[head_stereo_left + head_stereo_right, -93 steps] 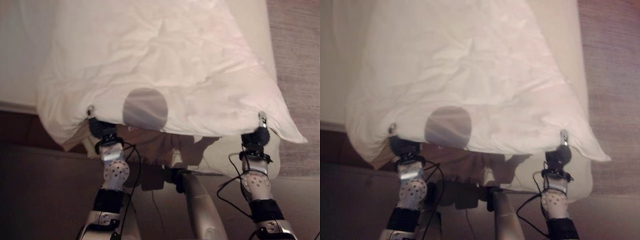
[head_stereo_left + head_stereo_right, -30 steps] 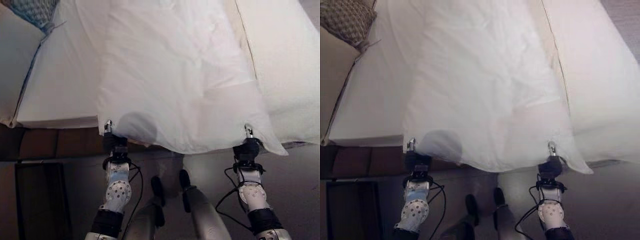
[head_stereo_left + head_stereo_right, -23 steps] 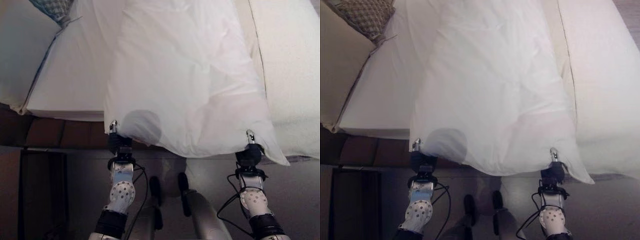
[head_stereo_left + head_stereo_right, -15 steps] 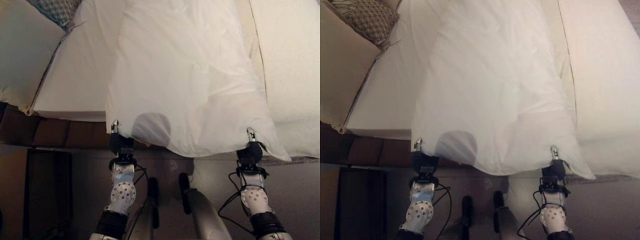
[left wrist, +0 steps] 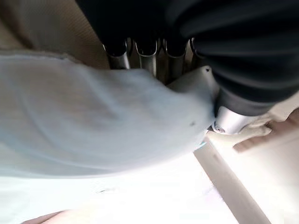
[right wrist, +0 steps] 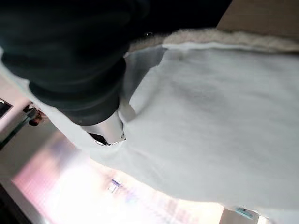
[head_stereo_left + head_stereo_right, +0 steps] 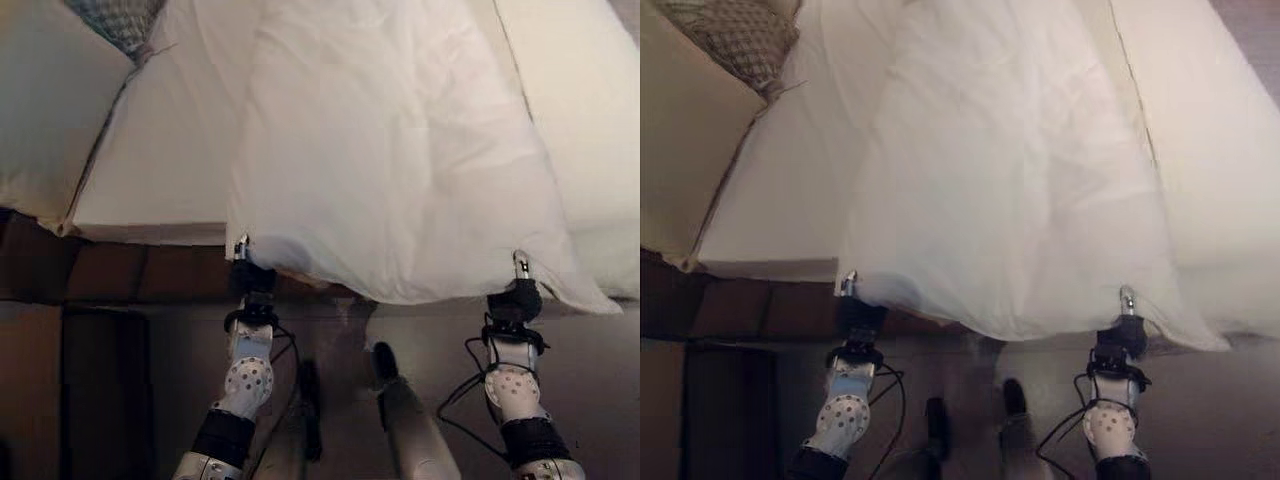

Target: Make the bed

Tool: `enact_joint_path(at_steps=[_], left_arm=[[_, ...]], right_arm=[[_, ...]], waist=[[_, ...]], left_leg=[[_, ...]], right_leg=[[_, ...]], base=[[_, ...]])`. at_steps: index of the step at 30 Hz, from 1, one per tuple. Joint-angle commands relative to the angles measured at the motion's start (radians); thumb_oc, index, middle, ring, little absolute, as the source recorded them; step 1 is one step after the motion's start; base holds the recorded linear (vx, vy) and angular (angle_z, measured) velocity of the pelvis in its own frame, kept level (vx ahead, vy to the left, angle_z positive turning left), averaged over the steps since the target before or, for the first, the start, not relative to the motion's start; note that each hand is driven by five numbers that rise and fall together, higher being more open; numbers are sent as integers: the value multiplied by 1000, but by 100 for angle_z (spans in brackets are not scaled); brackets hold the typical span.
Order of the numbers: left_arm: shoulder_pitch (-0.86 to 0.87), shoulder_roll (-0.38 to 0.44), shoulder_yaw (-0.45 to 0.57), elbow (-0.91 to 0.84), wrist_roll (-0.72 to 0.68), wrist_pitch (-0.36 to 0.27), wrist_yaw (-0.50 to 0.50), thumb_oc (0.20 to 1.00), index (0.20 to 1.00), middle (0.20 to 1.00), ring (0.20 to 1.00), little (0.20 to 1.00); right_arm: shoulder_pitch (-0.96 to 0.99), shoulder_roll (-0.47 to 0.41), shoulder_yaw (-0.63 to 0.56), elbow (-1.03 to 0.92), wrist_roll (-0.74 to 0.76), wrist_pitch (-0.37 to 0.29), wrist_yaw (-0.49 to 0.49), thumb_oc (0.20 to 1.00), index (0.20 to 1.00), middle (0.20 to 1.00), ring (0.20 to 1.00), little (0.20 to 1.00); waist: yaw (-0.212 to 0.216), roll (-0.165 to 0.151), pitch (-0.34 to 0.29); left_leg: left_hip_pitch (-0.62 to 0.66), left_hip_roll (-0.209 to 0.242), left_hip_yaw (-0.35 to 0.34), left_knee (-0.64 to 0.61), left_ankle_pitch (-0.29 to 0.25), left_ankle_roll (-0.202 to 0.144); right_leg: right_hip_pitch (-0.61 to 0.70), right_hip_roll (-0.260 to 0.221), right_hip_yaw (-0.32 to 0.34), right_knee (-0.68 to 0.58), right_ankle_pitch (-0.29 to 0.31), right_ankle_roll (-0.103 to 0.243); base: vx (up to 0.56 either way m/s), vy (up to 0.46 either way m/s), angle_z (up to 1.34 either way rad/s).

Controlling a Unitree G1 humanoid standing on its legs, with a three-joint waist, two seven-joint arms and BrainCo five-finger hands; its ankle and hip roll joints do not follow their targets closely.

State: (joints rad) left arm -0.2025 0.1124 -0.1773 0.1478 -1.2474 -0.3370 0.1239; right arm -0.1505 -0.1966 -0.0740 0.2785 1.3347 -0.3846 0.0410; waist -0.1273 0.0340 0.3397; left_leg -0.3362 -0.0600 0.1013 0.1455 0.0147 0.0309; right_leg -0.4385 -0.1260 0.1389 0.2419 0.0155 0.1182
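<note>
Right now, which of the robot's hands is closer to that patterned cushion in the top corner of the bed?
Left. The left hand grips the white sheet's near edge on the same side as the patterned cushion, which lies far up the bed. The right hand holds the opposite corner, farther away.

Sheet spread out over the bed, stretched flat, both robot hands, left and right, still gripping its near edge, patterned pillow now showing
</note>
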Motion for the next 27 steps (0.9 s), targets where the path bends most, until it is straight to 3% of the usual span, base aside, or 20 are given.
enact_joint_path(at_steps=[1,2,3,6,11,14,18,20,21,23,24,25,26,27], left_arm=[[70,71,36,-127,74,-5,-62,200,200,200,200,200],[78,69,38,-130,84,2,-61,200,200,200,200,200],[81,69,43,-135,90,3,-57,200,200,200,200,200],[100,59,36,-142,108,12,-62,200,200,200,200,200],[104,35,27,-131,96,8,-53,200,200,200,200,200],[111,9,19,-121,81,-5,-45,200,200,200,200,200],[89,-10,-1,-118,76,-15,-53,200,200,200,200,200],[85,-15,1,-114,79,-18,-52,200,200,200,200,200],[83,-19,4,-111,69,-20,-46,200,200,200,200,200],[85,-12,7,-117,71,-20,-41,200,200,200,200,200],[88,-1,14,-130,81,-22,-38,200,200,200,200,200],[87,-1,14,-131,81,-22,-38,200,200,200,200,200],[89,4,20,-134,81,-30,-36,200,200,200,200,200],[88,9,30,-138,80,-45,-27,200,200,200,200,200]], right_arm=[[69,17,3,-37,-14,-14,52,200,200,200,200,200],[79,15,5,-31,-18,-10,52,200,200,200,200,200],[84,16,7,-33,-20,-10,51,200,200,200,200,200],[106,3,17,-36,-36,-15,53,200,200,200,200,200],[122,-19,38,-48,-59,-7,48,200,200,200,200,200],[119,-28,39,-37,-52,-1,43,200,200,200,200,200],[113,-52,21,-31,-46,-8,36,200,200,200,200,200],[105,-53,19,-18,-42,-10,34,200,200,200,200,200],[95,-43,22,-1,-30,-13,31,200,200,200,200,200],[86,-40,18,8,-36,-17,23,200,200,200,200,200],[80,-38,17,23,-31,-18,23,200,200,200,200,200],[80,-38,17,24,-31,-18,23,200,200,200,200,200],[79,-40,16,25,-34,-26,20,200,200,200,200,200],[74,-40,13,38,-29,-36,14,200,200,200,200,200]], waist=[[-15,6,-47],[-23,5,-42],[-24,1,-42],[-30,-8,-56],[-32,11,-58],[-27,25,-66],[-30,23,-33],[-27,17,-29],[-22,8,-29],[-16,-18,-31],[-1,-35,-40],[-1,-36,-42],[3,-40,-47],[11,-39,-51]], left_leg=[[4,19,-4,3,-53,-37],[32,8,10,-42,-35,-42],[47,-2,18,-72,-25,-45],[79,-35,27,-142,4,-44],[76,-44,25,-126,-2,-34],[68,-43,35,-129,-2,-46],[-21,-31,65,69,2,-107],[-32,-30,59,99,-13,-104],[-33,-25,37,92,-39,-84],[-50,31,-9,95,-33,-81],[-44,86,-84,39,5,-85],[-45,85,-84,34,10,-86],[-48,122,-115,-4,45,-92],[-44,181,-154,-103,123,-117]], right_leg=[[30,30,-36,-126,64,27],[11,90,-70,-82,31,14],[17,118,-102,-78,16,6],[22,202,-91,-120,24,-12],[15,203,-29,-133,46,-11],[32,191,-44,-159,58,-7],[73,150,-83,-183,52,-25],[72,151,-88,-170,46,-31],[66,160,-87,-150,36,-37],[65,151,-78,-142,29,-38],[63,145,-66,-140,22,-40],[60,144,-66,-141,25,-40],[54,146,-58,-135,20,-40],[39,152,-54,-118,12,-39]], base=[[-16,294,-41],[-7,250,-44],[19,202,-27],[53,111,9],[59,-24,-9],[43,-102,-5],[-22,-166,32],[-19,-121,61],[-9,-121,12],[-11,-98,-5],[0,0,0],[2,35,0],[-7,127,-6],[0,124,-4]])
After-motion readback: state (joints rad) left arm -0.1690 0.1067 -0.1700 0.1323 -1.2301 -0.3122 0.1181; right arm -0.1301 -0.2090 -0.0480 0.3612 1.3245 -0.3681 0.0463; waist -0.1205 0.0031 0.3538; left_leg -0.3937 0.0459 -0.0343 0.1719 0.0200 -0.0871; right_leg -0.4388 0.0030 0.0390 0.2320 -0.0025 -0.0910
